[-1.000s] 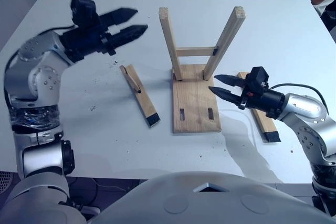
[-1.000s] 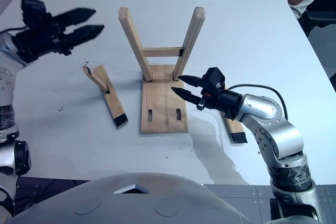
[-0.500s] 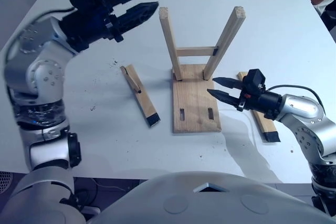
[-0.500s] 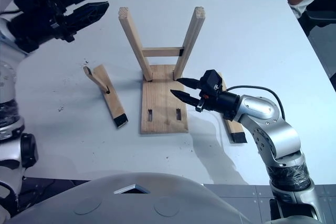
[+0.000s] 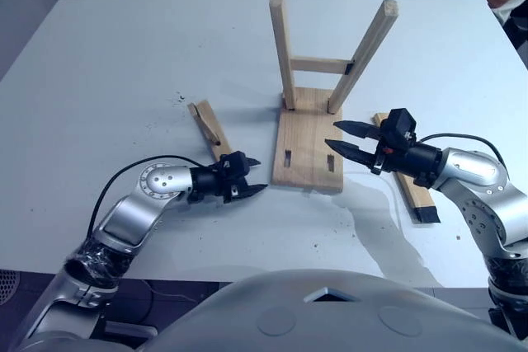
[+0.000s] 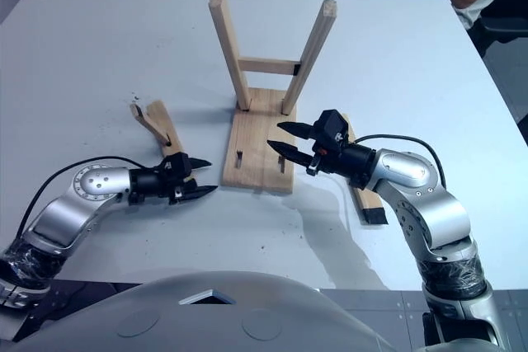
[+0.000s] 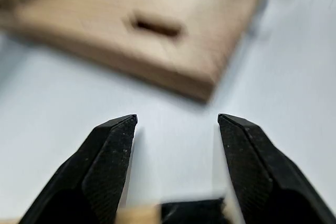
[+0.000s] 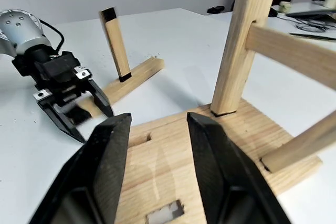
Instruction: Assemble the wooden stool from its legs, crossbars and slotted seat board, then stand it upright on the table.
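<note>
Left arm (image 5: pixel 136 208) lies low by the tabletop's (image 5: pixel 107 72) front edge; left gripper (image 5: pixel 261 176) fingers apart, pointing right. Right gripper (image 5: pixel 332 133) raised right of centre, fingers apart, pointing left.

Table (image 5: pixel 99 47) with seat board (image 5: pixel 307 144), loose legs (image 5: pixel 209 124)

My left gripper (image 6: pixel 211 176) hovers low over the table (image 6: pixel 99 63), fingers spread, just beside the seat board (image 6: pixel 256 133). My right gripper (image 6: pixel 277 135) hangs open over the board's right edge. Two legs (image 6: pixel 231 55) stand upright on it, joined by a crossbar (image 6: pixel 268 64). A loose leg piece (image 6: pixel 155 121) lies to the left.
</note>
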Available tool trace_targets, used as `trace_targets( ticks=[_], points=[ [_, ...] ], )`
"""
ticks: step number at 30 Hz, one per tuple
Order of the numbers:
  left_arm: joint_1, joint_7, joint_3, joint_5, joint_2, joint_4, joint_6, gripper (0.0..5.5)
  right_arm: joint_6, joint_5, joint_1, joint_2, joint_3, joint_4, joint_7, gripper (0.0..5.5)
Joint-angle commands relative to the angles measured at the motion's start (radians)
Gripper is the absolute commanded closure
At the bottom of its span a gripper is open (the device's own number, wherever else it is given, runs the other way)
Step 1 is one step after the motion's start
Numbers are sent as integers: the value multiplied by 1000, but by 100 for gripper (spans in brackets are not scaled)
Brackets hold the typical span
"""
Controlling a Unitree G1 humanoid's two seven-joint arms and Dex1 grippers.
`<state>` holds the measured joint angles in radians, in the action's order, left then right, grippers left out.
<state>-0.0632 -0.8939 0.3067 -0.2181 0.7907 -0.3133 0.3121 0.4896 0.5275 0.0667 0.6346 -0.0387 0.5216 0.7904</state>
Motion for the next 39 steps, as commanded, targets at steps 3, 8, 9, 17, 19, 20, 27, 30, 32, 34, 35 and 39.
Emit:
trace_targets(
  ticks=[3,8,9,17,19,20,27,30,32,34,35,39],
  points=[
    [-98,-149,-121,-13,190,-57,-51,264,-11,-15,41,-2,8,25,-22,352],
    [-179,-192,-257,-22,276,-31,-83,264,-20,-21,78,-8,13,41,-47,352],
    [-183,-197,-292,-34,284,-30,-82,264,-22,-24,85,-7,13,43,-50,352],
    [26,-88,-419,-94,223,39,45,264,-28,-38,117,-8,11,60,-71,352],
    [45,-58,-368,-34,208,87,44,264,-30,-50,114,-6,5,56,-74,352],
    [41,-54,-359,-46,193,89,69,264,-32,-58,109,-3,-1,50,-72,352],
    [-12,-25,-357,-137,116,13,245,244,-38,-79,116,4,-6,38,-58,352],
    [-13,0,-345,-123,97,9,271,205,-42,-90,123,3,-15,42,-55,352],
    [3,35,-326,-95,83,25,289,172,-45,-94,127,3,-18,42,-53,352],
    [11,55,-298,-70,73,48,294,158,-47,-98,129,2,-20,41,-53,352],
    [11,64,-284,-60,63,57,296,158,-48,-100,130,1,-22,42,-52,352],
    [-10,96,-215,12,43,93,254,158,-52,-109,130,-1,-30,40,-51,352]
  ],
)
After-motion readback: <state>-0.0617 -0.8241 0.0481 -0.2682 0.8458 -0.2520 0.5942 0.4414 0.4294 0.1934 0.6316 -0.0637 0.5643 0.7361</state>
